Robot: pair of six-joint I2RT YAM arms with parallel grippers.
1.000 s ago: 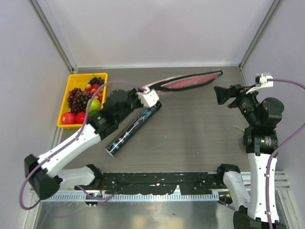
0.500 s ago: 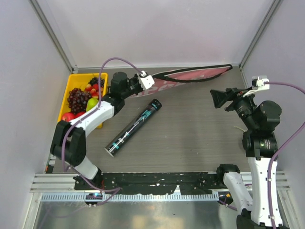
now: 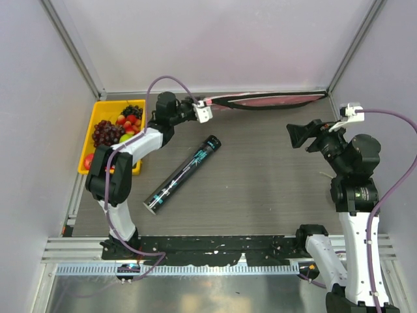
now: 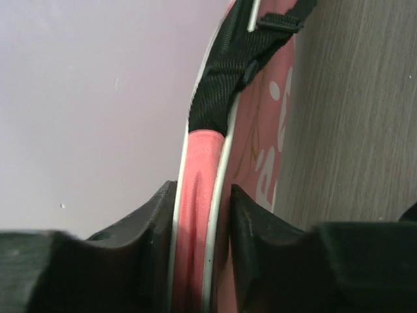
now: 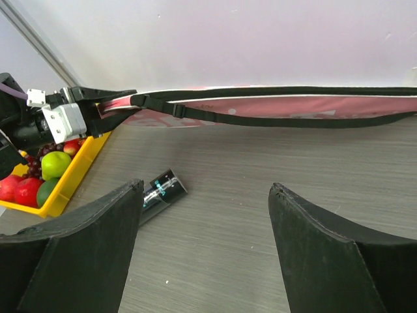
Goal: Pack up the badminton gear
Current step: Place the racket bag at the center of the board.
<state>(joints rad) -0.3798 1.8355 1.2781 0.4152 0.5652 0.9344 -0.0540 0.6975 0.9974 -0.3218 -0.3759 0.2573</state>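
Observation:
The pink racket-shaped bag (image 3: 267, 100) with a black strap stands on edge along the back wall; it also shows in the right wrist view (image 5: 280, 107) and the left wrist view (image 4: 260, 150). My left gripper (image 3: 210, 104) is shut on its narrow left end, the pink edge (image 4: 199, 215) pinched between the jaws. The dark tube (image 3: 182, 173) lies diagonally on the table, its end visible in the right wrist view (image 5: 159, 190). My right gripper (image 3: 294, 135) is open and empty at the right, pointing left above the table. Rackets and shuttlecock are out of view.
A yellow tray (image 3: 88, 140) of fruit sits at the back left, also in the right wrist view (image 5: 65, 179). Grey walls close the back and both sides. A black rail (image 3: 221, 246) runs along the near edge.
My left arm swung back towards the rear wall, swinging the bag from slanting out from the wall to standing along it. The right gripper shifted slightly.

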